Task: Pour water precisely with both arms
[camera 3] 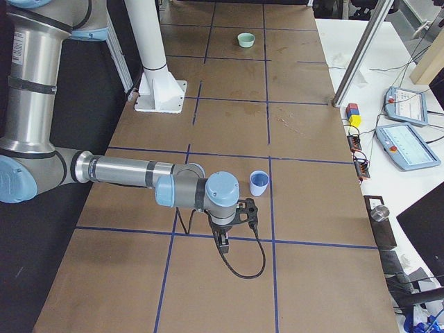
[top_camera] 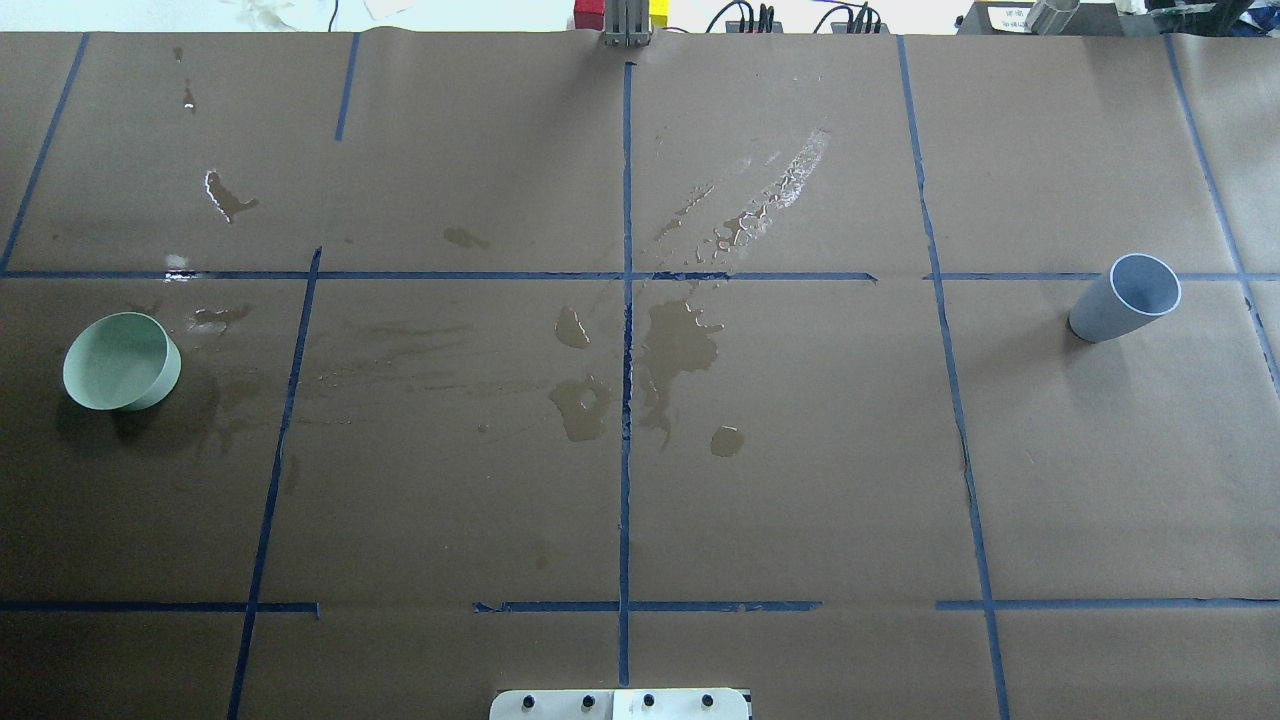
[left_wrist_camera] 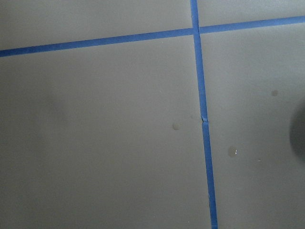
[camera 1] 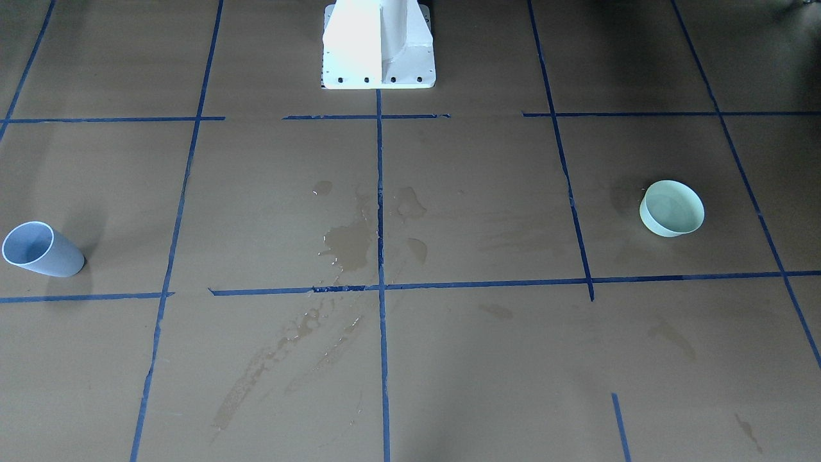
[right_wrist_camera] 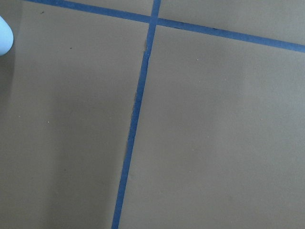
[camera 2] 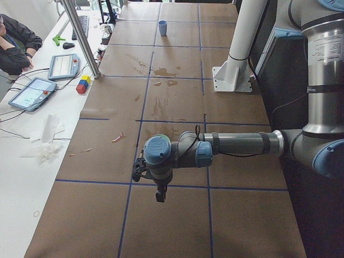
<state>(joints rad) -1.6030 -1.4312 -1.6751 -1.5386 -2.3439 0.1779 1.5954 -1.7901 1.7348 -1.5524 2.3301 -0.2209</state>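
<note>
A blue-grey cup (top_camera: 1125,297) (camera 1: 42,249) stands upright on the brown paper at my right end. A pale green bowl (top_camera: 122,361) (camera 1: 671,208) sits at my left end. Whether either holds the water I cannot tell. My right arm (camera 3: 132,171) reaches out high, and its gripper (camera 3: 222,240) hangs just short of the cup (camera 3: 259,182); the cup's rim (right_wrist_camera: 2,36) clips the right wrist view. My left arm (camera 2: 242,144) is stretched out the same way with its gripper (camera 2: 160,194) over bare paper. Both grippers show only in the side views, so open or shut cannot be told.
Wet stains and shiny droplets (top_camera: 680,340) mark the middle of the paper, which blue tape divides into squares. The white pedestal (camera 1: 378,45) stands at the robot's edge. Across the table are a metal pole (camera 2: 80,37), coloured blocks (camera 2: 83,84), tablets and a seated person (camera 2: 16,43).
</note>
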